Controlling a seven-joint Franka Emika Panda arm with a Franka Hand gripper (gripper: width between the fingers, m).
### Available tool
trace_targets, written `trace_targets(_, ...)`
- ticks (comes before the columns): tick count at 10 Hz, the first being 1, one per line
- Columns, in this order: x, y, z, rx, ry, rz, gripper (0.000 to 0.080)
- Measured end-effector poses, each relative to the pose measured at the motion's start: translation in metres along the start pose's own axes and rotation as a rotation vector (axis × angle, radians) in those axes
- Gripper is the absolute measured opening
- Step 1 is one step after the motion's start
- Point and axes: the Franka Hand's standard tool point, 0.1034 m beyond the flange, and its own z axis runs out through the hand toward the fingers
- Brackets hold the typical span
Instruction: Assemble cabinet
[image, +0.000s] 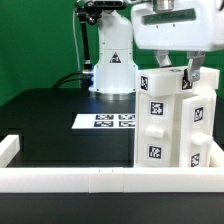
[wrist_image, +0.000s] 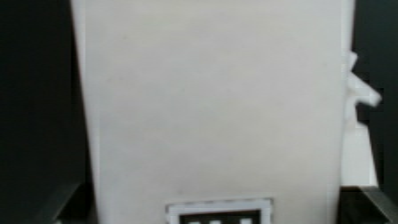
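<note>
The cabinet (image: 170, 120) stands upright at the exterior view's right, a tall white box with square black-and-white tags down its front. My gripper (image: 175, 72) hangs straight over its top, one finger (image: 160, 62) on each side of the upper edge, closed against it. In the wrist view the cabinet's white face (wrist_image: 205, 100) fills nearly the whole picture, with a tag (wrist_image: 222, 212) at the edge. My gripper (wrist_image: 222, 218) shows only as dark shapes at the two lower corners. A smaller white part (wrist_image: 361, 90) sticks out along one side.
The marker board (image: 108, 121) lies flat on the black table near the robot base (image: 112, 65). A long low white rail (image: 100, 178) runs along the table's front, with a side rail running back from it at the exterior view's left.
</note>
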Motion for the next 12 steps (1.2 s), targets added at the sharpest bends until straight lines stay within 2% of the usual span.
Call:
trace_targets(2, 0.0, -0.0062, -0.0008, 0.046, -0.041, 0.297, 0.0554)
trace_targets(3, -0.0003, -0.0081, -0.0014, 0.053, -0.045, 0.399, 0.0554)
trace_targets(5, 0.0002, -0.009, -0.0017, 0.057, -0.046, 0.461, 0.0554)
trace_targets(7, -0.0007, -0.0087, -0.0006, 0.055, -0.046, 0.451, 0.0637)
trace_targets(12, -0.0017, -0.0084, 0.0008, 0.053, -0.045, 0.437, 0.0649)
